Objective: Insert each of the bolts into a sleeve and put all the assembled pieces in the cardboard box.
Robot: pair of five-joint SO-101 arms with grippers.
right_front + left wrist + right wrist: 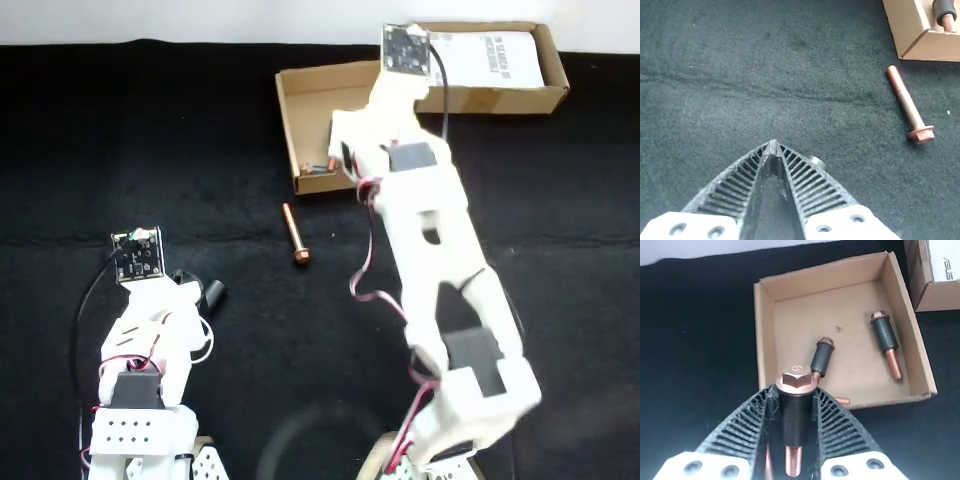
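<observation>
1. A black cloth is covering the table (120,130), and a pale wall is showing along its far edge.
2. The right gripper (795,390) is clamping an assembled piece (791,417). Its ribbed fingers (832,422) are pressing on both sides of the black sleeve. The copper hex head is sticking out past the fingertips and the threaded end is pointing back toward the wrist.
3. The cardboard box (765,340) is sitting open just beyond this gripper's tips, with the held piece hanging at its near wall.
4. Two finished pieces are lying inside the box, one (821,357) close ahead of the gripper and another (885,342) farther off toward the box's side wall.
5. A copper threaded tip (842,400) is peeking out right beside a finger; what it belongs to is hidden.
6. The left gripper (772,145) is resting low over the cloth with its fingertips pressed together and nothing between them.
7. A loose bolt (907,105) is lying on the table ahead of the left gripper, toward the right arm's side, apart from both grippers and just short of the box corner.
</observation>
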